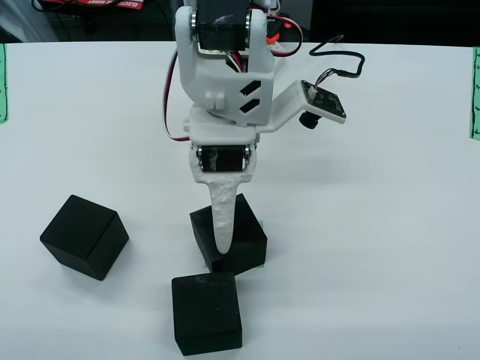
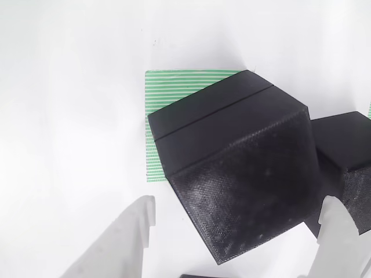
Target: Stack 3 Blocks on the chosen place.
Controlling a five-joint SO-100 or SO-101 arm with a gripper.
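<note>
Between my spread white gripper [image 2: 237, 231] fingers sits one matte black cube [image 2: 243, 174], untouched, skewed over the green striped square patch [image 2: 174, 87], whose far and left edges show. A second black cube [image 2: 348, 156] crowds my right finger; bare white table [image 2: 69, 116] lies left.

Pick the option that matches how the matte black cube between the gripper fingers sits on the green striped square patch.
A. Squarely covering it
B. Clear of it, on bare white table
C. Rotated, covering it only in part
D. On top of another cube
C: in the view that rides on the gripper, the matte black cube sits turned on the green striped square patch, whose stripes show at its top and left edges.
</note>
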